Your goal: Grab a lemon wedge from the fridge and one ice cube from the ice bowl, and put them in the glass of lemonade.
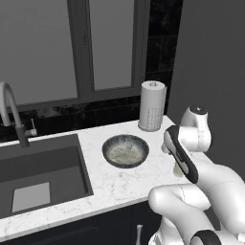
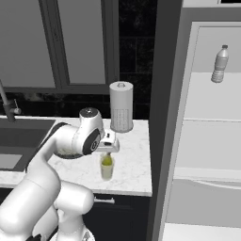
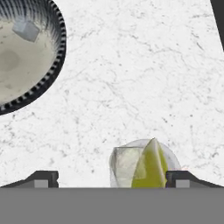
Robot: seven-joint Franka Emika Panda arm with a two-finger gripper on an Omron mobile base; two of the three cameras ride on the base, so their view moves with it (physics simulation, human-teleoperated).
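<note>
Hand view shows our gripper (image 3: 112, 177) spread wide, the lemon wedge (image 3: 150, 165) released into the glass of lemonade (image 3: 142, 164), so we lift straight up.

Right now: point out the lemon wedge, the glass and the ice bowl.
lemon wedge (image 3: 151, 164), hand view, on its yellow-green flesh.
glass of lemonade (image 2: 107, 170), right base view, on its side wall.
ice bowl (image 1: 111, 145), left base view, on its dark left rim.
</note>
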